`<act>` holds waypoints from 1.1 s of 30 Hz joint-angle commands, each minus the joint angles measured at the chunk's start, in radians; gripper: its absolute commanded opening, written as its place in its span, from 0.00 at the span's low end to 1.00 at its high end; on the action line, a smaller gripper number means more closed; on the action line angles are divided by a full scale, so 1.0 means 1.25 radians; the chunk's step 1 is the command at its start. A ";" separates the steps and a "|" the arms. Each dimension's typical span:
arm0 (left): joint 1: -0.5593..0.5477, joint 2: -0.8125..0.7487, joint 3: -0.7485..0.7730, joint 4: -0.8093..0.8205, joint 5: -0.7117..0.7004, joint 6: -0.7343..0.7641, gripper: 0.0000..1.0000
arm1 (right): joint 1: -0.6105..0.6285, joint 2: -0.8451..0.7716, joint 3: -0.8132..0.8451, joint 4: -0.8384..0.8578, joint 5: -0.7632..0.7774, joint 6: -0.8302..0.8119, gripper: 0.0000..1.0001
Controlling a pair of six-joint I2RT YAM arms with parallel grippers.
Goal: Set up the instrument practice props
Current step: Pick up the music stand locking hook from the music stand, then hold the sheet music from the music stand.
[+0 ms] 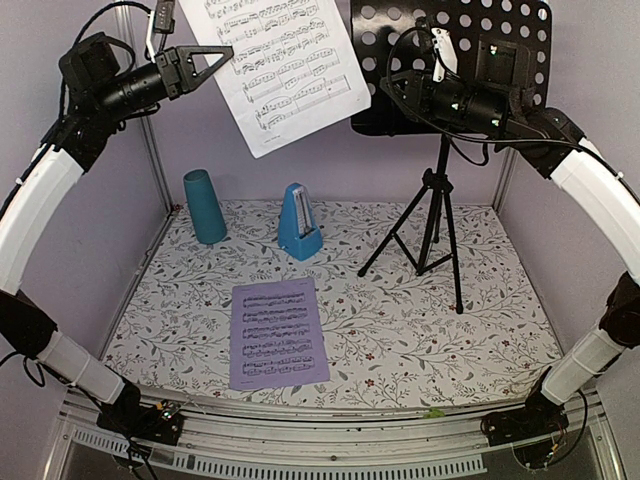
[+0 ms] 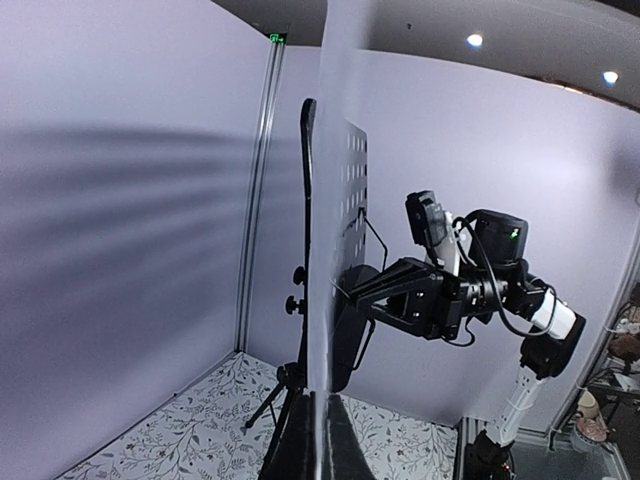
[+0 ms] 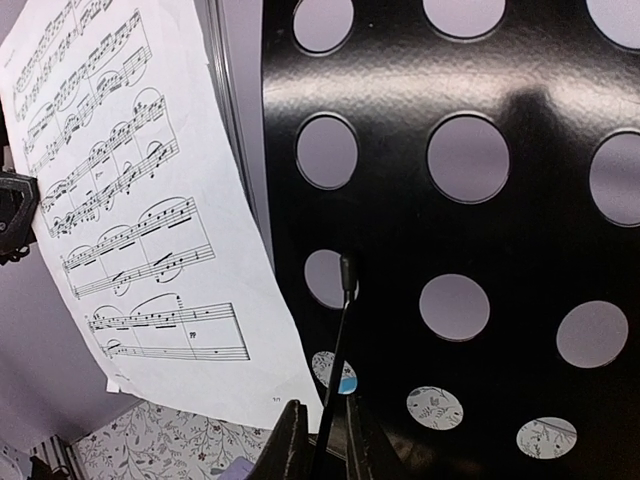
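White sheet (image 1: 285, 70) hangs top centre, long axis slanting down-right, pinched in the left gripper (image 1: 222, 55). Right gripper (image 3: 325, 440) jaws narrow around stand wire (image 3: 340, 330); grip unconfirmed.

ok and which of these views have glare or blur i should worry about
Left wrist view: the white printed sheet-music page is edge-on, smeared into a pale blurred band, and two ceiling lights blow out at top right. Right wrist view: a soft sheen on the black perforated stand tray, the notes are sharp, the right gripper's fingers are out of focus. Top view: even light, a sheen on the stand tray's upper left.
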State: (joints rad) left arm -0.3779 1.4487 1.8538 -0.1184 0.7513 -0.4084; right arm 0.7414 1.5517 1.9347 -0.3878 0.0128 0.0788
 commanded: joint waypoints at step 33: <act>-0.047 0.009 -0.021 -0.015 -0.082 0.118 0.00 | 0.001 -0.023 -0.067 -0.029 0.021 0.025 0.21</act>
State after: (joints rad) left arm -0.4236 1.4681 1.8343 -0.1349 0.6609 -0.2764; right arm 0.7414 1.5158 1.8526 -0.4122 0.0288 0.1101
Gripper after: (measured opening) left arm 0.007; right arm 0.267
